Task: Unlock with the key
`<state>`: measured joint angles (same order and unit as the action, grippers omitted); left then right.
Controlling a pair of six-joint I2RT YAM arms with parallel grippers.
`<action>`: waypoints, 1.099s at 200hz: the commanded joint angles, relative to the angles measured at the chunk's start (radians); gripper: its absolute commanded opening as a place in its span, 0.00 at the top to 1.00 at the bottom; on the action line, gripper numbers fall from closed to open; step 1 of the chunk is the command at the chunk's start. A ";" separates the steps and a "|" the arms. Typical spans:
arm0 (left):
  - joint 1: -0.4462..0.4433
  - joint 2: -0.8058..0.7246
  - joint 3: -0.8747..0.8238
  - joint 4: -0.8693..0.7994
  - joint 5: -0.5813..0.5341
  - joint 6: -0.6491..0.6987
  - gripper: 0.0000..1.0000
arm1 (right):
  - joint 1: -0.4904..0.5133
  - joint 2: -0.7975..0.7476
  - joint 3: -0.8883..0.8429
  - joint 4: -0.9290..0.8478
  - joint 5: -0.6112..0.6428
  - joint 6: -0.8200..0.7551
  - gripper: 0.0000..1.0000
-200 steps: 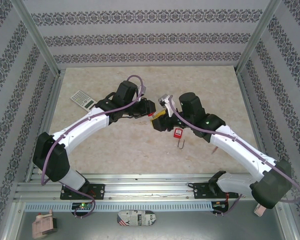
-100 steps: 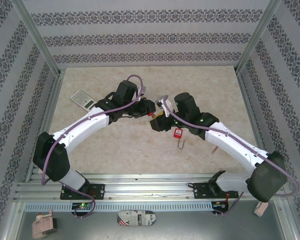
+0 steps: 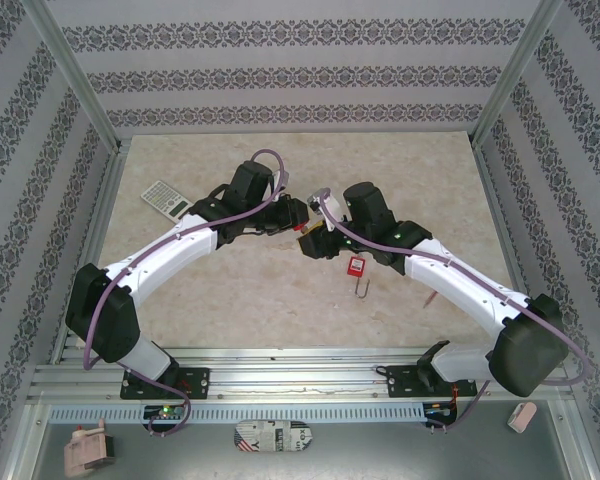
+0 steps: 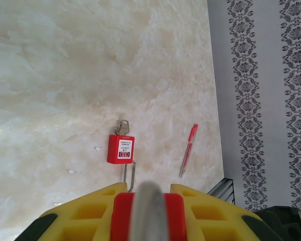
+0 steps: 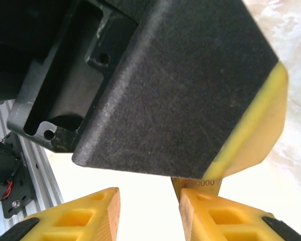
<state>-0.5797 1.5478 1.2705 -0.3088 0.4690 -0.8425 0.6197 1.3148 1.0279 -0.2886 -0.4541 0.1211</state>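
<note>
Right gripper (image 3: 316, 239) has edged up beside left gripper (image 3: 300, 224), its jaws narrowing yet apart. Left jaws pinch a red lock (image 4: 146, 213); working it seems next.

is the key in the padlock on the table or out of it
In, it seems: the key juts from the end of the red padlock opposite its shackle.

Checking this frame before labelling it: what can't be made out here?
- Left wrist: the red lock in the left gripper is blurred and cut off by the bottom edge.
- Right wrist: the left gripper's finger hides whatever lies beyond the right gripper.
- Top external: the table padlock is too small to show its key.
</note>
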 commanded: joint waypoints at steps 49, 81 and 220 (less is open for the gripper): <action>-0.003 -0.019 -0.004 0.056 0.065 0.000 1.00 | 0.011 0.018 0.026 0.020 0.138 -0.050 0.69; -0.003 -0.017 -0.007 0.061 0.069 -0.002 1.00 | 0.017 0.023 0.034 0.009 0.163 -0.064 0.71; -0.003 -0.074 -0.097 0.313 0.220 0.048 1.00 | -0.107 0.022 -0.004 0.108 -0.050 0.033 1.00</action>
<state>-0.5671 1.5253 1.1732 -0.1028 0.5377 -0.8177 0.5529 1.3315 1.0332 -0.2424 -0.5026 0.1291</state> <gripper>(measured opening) 0.244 0.065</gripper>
